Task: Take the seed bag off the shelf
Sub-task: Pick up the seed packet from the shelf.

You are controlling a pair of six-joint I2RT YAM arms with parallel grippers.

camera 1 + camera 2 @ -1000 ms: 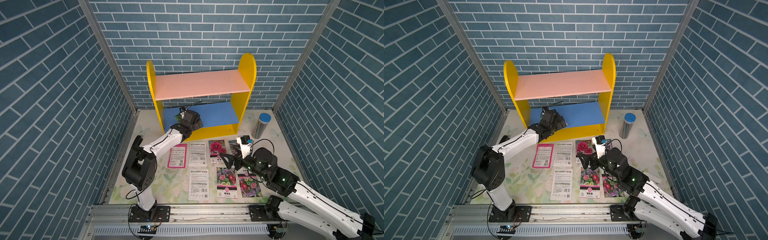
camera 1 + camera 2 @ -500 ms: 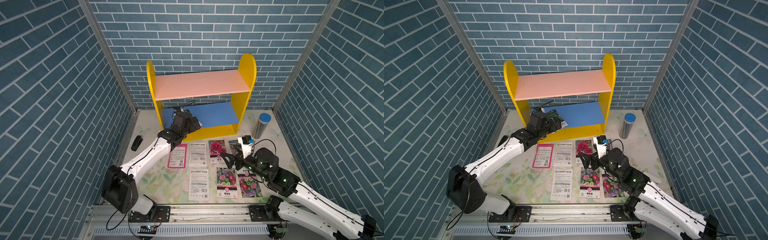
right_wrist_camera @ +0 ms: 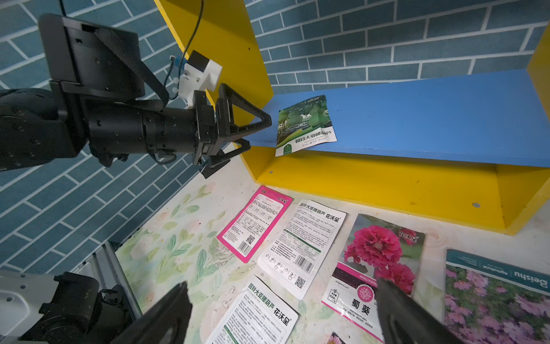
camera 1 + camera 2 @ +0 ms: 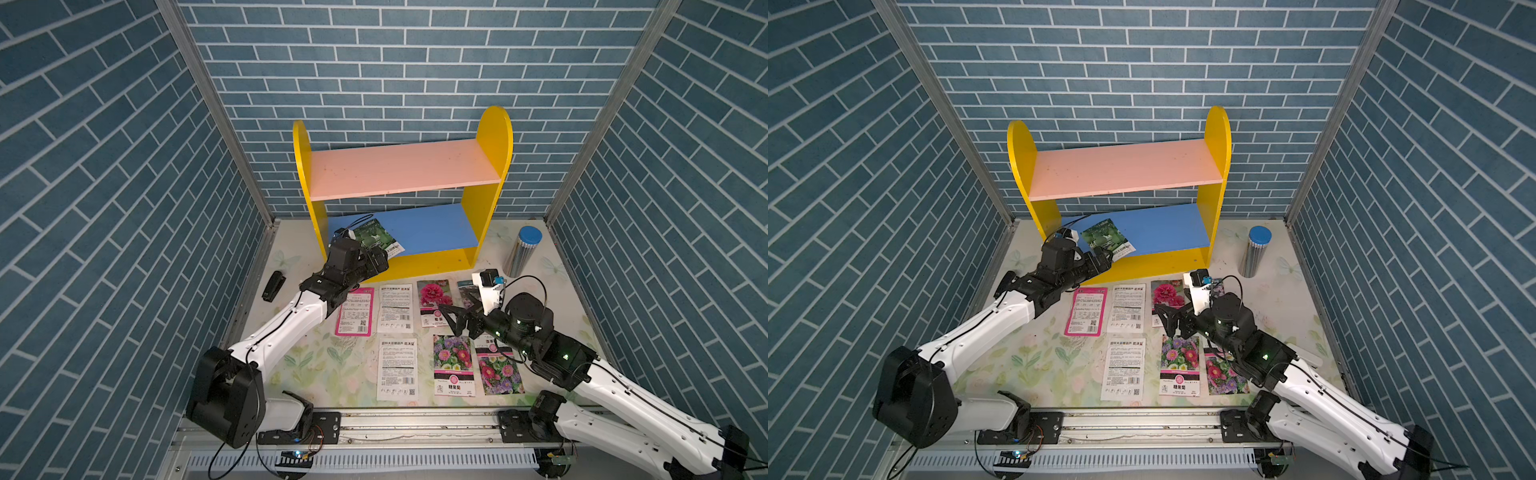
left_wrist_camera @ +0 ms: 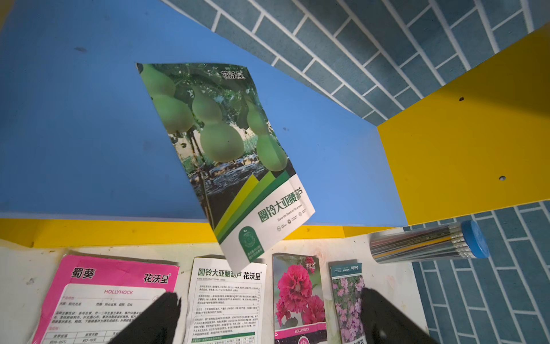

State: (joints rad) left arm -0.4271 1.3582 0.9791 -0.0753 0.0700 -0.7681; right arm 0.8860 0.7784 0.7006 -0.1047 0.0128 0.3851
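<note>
Left wrist view: seed bag [image 5: 226, 155] on lower shelf [image 5: 74, 119]; left fingers [image 5: 154, 320], right fingers [image 3: 166, 315] wide apart, empty.

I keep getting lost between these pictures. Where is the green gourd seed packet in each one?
In a top view: the seed bag lies on the blue lower board, near its picture-left end, one corner over the front edge.
In a top view: the seed bag, same spot.
Left wrist: the seed bag, middle of the picture.
Right wrist: the seed bag, upper middle.
Shared landmark: the blue lower board.
</note>
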